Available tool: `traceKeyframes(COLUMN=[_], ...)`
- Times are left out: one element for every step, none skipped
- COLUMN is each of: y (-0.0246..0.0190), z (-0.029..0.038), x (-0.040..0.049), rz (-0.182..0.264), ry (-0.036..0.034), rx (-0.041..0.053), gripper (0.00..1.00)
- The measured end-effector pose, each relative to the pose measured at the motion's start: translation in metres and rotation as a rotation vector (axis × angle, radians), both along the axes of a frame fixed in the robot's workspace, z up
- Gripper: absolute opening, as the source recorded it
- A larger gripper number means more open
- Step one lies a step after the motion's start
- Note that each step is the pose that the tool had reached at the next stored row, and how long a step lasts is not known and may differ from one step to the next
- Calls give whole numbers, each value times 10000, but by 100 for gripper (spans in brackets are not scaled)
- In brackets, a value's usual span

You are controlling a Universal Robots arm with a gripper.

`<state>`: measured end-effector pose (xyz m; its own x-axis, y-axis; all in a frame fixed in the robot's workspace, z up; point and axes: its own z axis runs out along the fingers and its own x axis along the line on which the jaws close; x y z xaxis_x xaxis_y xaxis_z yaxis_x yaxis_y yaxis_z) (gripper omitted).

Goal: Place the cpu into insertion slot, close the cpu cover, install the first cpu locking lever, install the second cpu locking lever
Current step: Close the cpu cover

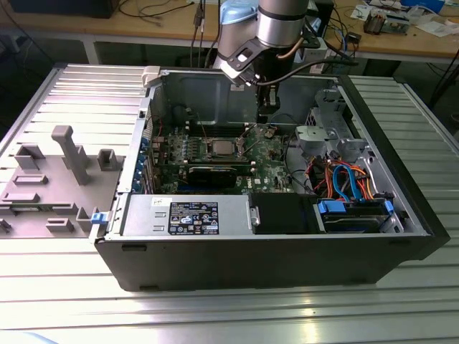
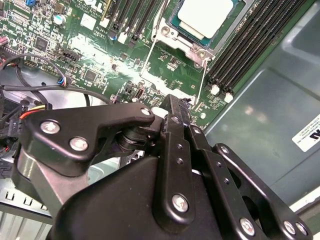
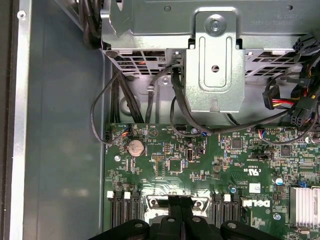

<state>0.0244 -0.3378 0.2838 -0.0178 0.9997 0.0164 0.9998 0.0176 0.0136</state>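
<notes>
The open computer case [image 1: 251, 251] holds the motherboard [image 3: 165, 150]. The cpu [image 2: 205, 17] lies seated mid-board, framed by the cpu cover [image 2: 167, 32]. The gripper [image 2: 175, 102], claw narrow and empty, hangs just beside that cover. Black cables [image 3: 176, 92] crowd the board's edge.

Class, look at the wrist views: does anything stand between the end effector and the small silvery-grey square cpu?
Nothing visible does. In the second wrist view the black end effector hangs above the green motherboard, and only open board with low parts lies between it and the silvery-grey square cpu.
</notes>
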Motion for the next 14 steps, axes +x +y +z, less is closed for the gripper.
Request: traceKeyframes(y=[0,0,0,0,0,0,0,0,0,0,1,5,11,13], z=[0,0,-4,-14,-25,-37,-47,-65,-80,-99,-125,-142,-169,-184], x=[0,1,8,17,29,45,56,70,85,101,110,120,144,163], rz=[0,0,3,1,0,0,0,0,-1,1,1,10,35,42], ry=[0,1,0,1,1,1,0,0,0,0,0,0,0,1], rx=[0,-1,0,-1,-1,0,0,-2,-7,-17,-33,-49,-66,-69], gripper=[11,11,11,11,11,11,11,11,11,11,11,11,11,11])
